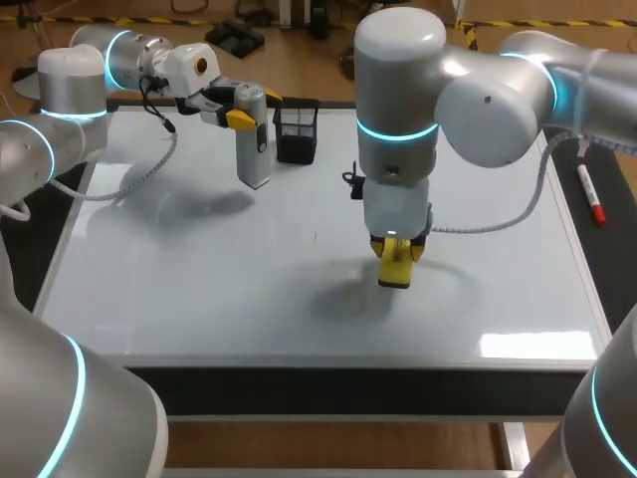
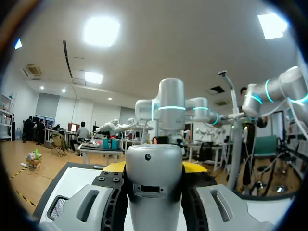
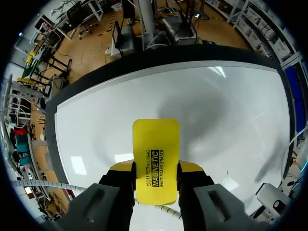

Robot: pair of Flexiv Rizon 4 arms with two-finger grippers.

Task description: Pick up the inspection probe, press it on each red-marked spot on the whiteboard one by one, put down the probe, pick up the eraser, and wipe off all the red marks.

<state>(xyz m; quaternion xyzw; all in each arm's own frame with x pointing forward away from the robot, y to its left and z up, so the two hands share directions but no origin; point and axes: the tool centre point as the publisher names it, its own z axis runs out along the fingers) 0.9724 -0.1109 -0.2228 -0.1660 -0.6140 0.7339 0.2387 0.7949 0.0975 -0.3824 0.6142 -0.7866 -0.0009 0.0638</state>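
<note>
The eraser (image 3: 155, 154), a yellow block, sat clamped between the two fingers of my right gripper (image 3: 155, 169), which pressed on it from both sides. In the wrist view most of its length stuck out ahead of the yellow fingertips (image 3: 122, 167). From the head view I saw it pointing down at the middle of the whiteboard (image 1: 199, 279), over its own shadow. I could not tell whether its face touched the surface.

My right arm (image 1: 478, 95) came in from the right and hung nearly straight down over that spot.

The inspection probe (image 1: 253, 139), a grey cylinder, stood upright near the back edge of the board. My left gripper (image 1: 255, 109) was closed around its upper end, a finger on each side. In the left wrist view the probe's rounded top filled the gap between the fingers. I could not tell whether its lower end rested on the board.

Just beside the probe, toward the middle, stood a black mesh holder (image 1: 297, 132). A red marker (image 1: 590, 194) lay on the dark table edge to the right of the board, well apart from both grippers.
</note>
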